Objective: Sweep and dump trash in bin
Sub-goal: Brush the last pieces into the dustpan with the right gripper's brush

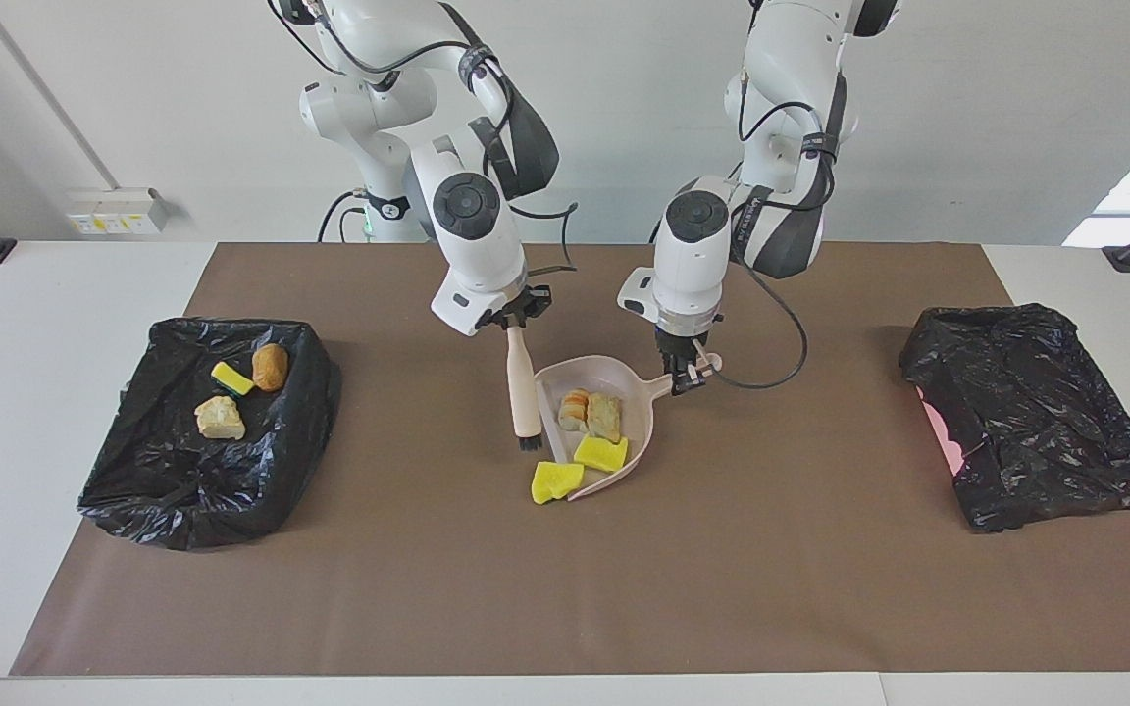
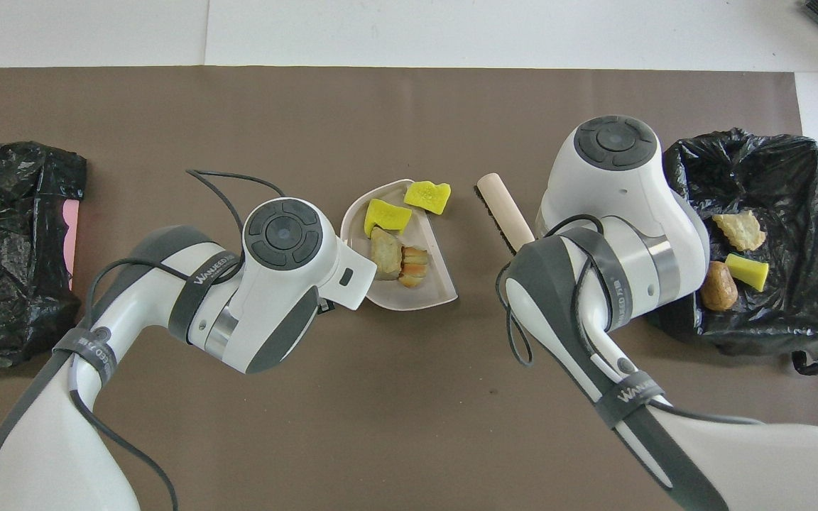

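Note:
My left gripper (image 1: 688, 378) is shut on the handle of the pale pink dustpan (image 1: 636, 388), which lies mid-mat with its handle end tipped up. In the pan are an orange-striped lump (image 1: 574, 410), a tan lump (image 1: 606, 417) and a yellow sponge chunk (image 1: 601, 453). Another yellow sponge chunk (image 1: 556, 480) lies on the mat at the pan's lip. My right gripper (image 1: 516, 322) is shut on the wooden brush (image 1: 524, 387), which hangs bristles down beside the pan. The bin (image 1: 163, 490), lined with a black bag, sits at the right arm's end and holds three scraps of trash (image 1: 220, 418).
A second black bag (image 1: 1036, 427) with a bit of pink showing at its edge lies at the left arm's end of the brown mat (image 1: 565, 588). The left arm's cable (image 1: 781, 363) loops near the pan handle.

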You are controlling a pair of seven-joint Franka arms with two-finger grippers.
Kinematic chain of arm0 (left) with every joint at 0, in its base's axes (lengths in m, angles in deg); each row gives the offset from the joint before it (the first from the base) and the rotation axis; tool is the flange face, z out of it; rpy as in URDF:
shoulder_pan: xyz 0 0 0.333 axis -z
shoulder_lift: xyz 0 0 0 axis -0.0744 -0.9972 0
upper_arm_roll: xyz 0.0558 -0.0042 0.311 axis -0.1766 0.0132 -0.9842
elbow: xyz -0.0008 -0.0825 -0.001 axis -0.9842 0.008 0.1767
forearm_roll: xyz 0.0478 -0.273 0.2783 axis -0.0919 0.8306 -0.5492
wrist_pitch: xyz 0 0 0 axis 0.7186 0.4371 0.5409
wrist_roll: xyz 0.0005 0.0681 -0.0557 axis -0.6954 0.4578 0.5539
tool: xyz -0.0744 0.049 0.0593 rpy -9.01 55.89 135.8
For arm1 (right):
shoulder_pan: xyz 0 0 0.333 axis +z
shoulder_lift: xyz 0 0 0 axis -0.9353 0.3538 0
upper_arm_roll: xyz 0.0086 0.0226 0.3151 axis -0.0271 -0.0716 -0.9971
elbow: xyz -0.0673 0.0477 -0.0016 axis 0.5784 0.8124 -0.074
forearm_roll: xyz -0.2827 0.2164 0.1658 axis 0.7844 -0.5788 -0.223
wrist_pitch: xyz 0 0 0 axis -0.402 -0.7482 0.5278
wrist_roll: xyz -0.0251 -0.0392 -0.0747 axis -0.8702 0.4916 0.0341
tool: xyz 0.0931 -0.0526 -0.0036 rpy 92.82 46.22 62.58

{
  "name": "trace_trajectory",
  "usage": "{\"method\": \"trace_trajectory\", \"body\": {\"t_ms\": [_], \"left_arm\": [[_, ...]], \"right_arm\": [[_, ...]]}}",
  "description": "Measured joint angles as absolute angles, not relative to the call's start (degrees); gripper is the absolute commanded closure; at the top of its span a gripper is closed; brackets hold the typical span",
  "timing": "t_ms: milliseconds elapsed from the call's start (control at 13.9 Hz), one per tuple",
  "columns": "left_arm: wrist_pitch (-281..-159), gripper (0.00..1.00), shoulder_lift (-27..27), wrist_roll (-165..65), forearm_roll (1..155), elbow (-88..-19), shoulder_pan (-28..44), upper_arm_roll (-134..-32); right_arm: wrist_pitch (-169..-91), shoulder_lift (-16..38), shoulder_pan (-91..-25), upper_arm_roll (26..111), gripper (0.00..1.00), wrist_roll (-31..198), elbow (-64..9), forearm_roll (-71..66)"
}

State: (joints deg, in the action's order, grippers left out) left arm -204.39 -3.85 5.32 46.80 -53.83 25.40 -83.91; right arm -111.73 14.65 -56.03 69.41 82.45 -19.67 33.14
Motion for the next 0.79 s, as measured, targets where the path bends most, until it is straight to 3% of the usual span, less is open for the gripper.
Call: {"method": "trace_trajectory", "body": {"t_ms": [289,794], "left_arm": [[-204.4,1.0,-3.9,5.2,46.8,-53.9,25.4,-83.9],[-204.4,1.0,-3.8,5.1,46.8,-54.0,25.4,-83.9]], "right_arm": [[-112.5,22.3,-54.5,68.8,1.0,83.0,-12.6,35.6],[-115.9,24.6,-49.9,68.0,1.0,80.9,-11.7,26.9]]}}
